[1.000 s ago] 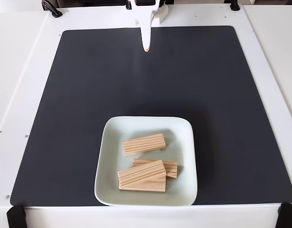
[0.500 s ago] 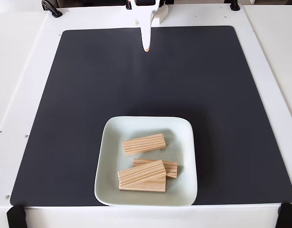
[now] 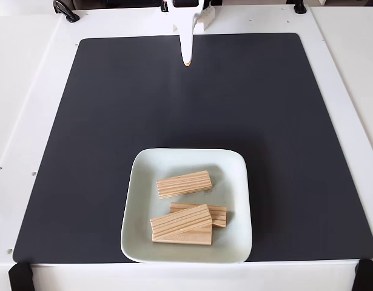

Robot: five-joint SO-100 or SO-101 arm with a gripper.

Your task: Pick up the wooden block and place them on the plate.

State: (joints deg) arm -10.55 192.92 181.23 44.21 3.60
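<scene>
The gripper point(image 3: 186, 60) hangs closed and empty at the mat's point(image 3: 101, 121) far edge, well apart from the wooden blocks point(image 3: 184, 183) lying crosswise on the plate point(image 3: 144, 170) near its front edge.

Four wooden blocks point(image 3: 184, 183) show. One plate point(image 3: 137, 206), one dark mat point(image 3: 113, 109), one claw point(image 3: 186, 60), one table point(image 3: 28, 73).

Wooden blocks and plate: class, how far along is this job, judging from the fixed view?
Done: wooden blocks lie on the plate, one alone, the others stacked in a pile nearer the camera. In hand: nothing; the hand hangs at the mat's far edge, carrying no block. Left: apparently nothing, as no block lies on the mat.
</scene>
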